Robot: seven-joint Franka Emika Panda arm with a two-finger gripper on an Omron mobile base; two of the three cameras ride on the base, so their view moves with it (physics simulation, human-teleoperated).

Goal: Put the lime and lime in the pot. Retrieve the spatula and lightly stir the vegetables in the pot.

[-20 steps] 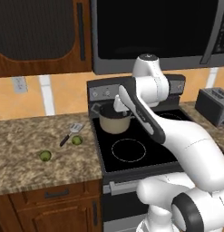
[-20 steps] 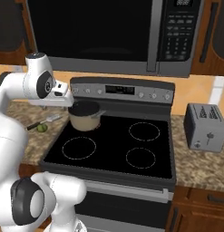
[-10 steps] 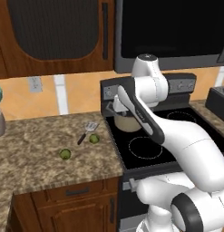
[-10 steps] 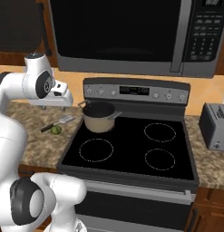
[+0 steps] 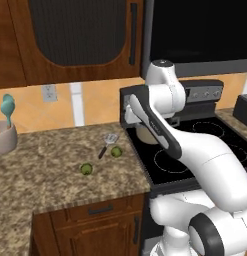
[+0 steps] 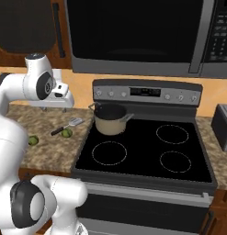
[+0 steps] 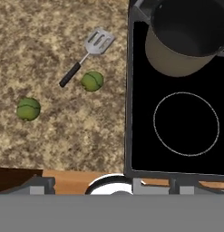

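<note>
Two limes lie on the granite counter left of the stove: one (image 5: 116, 151) (image 6: 66, 133) (image 7: 92, 81) right beside the spatula's handle, the other (image 5: 86, 169) (image 6: 33, 140) (image 7: 28, 108) farther left and nearer the front. The spatula (image 5: 107, 144) (image 6: 66, 126) (image 7: 86, 54) lies flat, silver slotted head toward the wall. The beige pot (image 6: 110, 119) (image 7: 186, 41) stands empty on the stove's back left burner, partly behind my arm in the left base view (image 5: 142, 134). My gripper (image 6: 51, 104) hangs open high above the counter edge, holding nothing.
A beige crock (image 5: 4, 142) holding a teal utensil (image 5: 7, 107) sits far left on the counter. A toaster (image 6: 223, 126) stands right of the stove. The black cooktop (image 7: 186, 118) has bare burners; a microwave (image 6: 138, 36) hangs above it.
The base has driven left, so the whole scene slid right in both base views and more counter shows. The limes, spatula and pot lie where they were; the gripper stays open.
</note>
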